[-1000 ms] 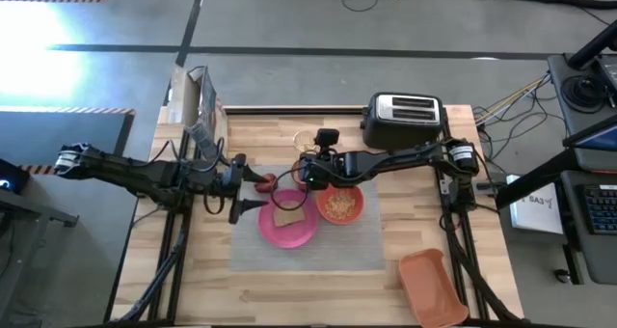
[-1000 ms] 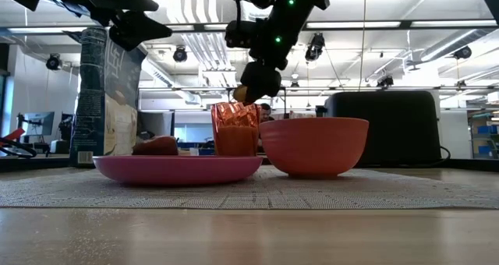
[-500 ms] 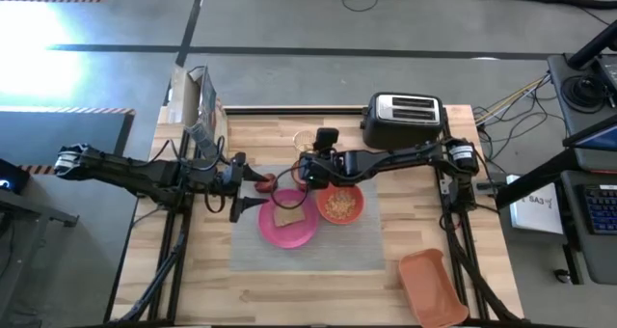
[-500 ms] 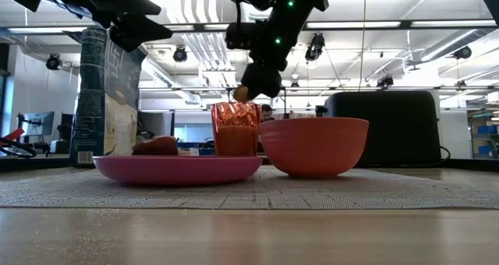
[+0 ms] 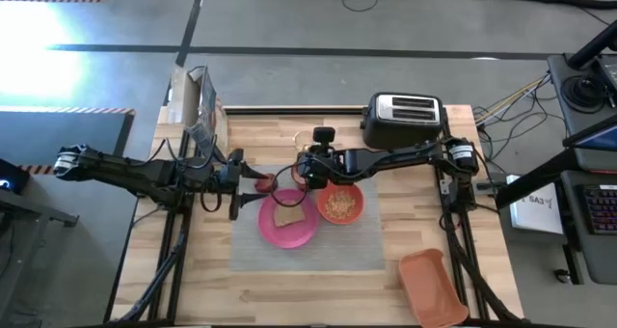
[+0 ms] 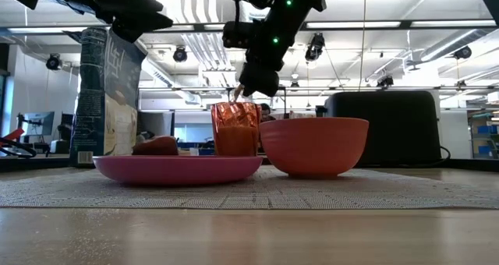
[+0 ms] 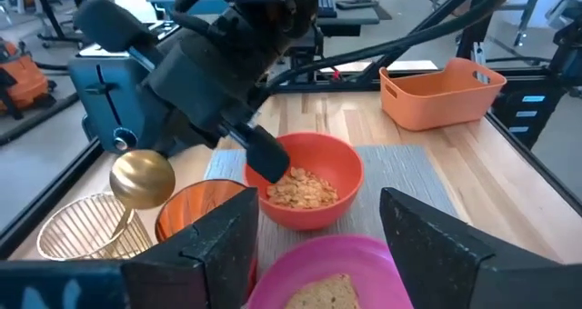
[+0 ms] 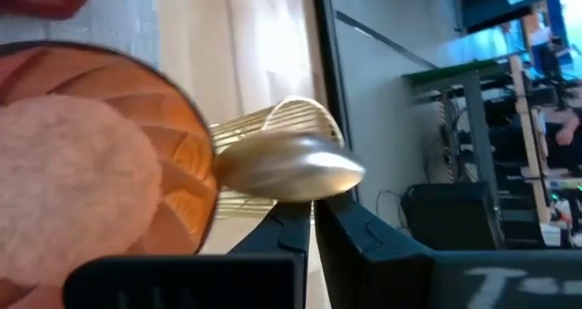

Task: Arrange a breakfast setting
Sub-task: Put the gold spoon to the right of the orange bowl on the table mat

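- Workshop background noted: grey floor, ceiling lights, desks and cables beyond a pale wooden surface [image 5: 424, 174].
- On the surface, a grey mat [image 5: 371, 241] carries the plate [image 5: 287, 228] with toast [image 5: 287, 215], the bowl [image 5: 340, 205] and the cup [image 6: 235, 128]; toaster [image 5: 403, 118] behind, tray [image 5: 432, 287] near the front edge.
- Right end effector [image 8: 312, 211] is clamped on the spoon [image 8: 286, 166], held above the cup beside a gold wire basket.
- Risk judged: the thin handle could pivot or slip, dropping the spoon into the cup.
- Left end effector [image 7: 318, 232], partly spread and holding nothing, hovers close by over the plate's edge; a collision between arms is possible.
- Apple [image 5: 262, 182] lies at the mat's corner and could be knocked.
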Robot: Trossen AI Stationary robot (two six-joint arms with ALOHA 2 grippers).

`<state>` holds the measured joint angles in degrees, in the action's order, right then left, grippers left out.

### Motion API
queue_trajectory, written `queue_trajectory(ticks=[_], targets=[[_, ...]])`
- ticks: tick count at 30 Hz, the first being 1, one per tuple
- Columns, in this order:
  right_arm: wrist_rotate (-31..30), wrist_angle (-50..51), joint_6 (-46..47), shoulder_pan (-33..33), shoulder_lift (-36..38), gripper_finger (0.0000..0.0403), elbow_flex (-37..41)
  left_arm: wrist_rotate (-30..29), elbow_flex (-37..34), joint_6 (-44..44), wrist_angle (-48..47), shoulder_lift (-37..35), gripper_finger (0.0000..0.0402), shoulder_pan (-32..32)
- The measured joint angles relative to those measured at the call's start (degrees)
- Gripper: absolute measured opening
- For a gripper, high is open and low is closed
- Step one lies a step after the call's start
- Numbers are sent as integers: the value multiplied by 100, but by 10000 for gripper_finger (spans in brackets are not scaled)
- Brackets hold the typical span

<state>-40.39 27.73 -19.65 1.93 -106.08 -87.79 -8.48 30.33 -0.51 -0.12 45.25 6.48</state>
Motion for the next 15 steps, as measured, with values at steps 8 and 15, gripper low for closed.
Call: queue_trajectory(ticks=[8, 15], targets=[[-545, 209, 356, 9, 0, 9, 0, -10, 0, -94, -125, -65, 211, -3], [-882, 207, -211, 15, 24, 9, 0, -13, 0, -132, -127, -67, 211, -3]])
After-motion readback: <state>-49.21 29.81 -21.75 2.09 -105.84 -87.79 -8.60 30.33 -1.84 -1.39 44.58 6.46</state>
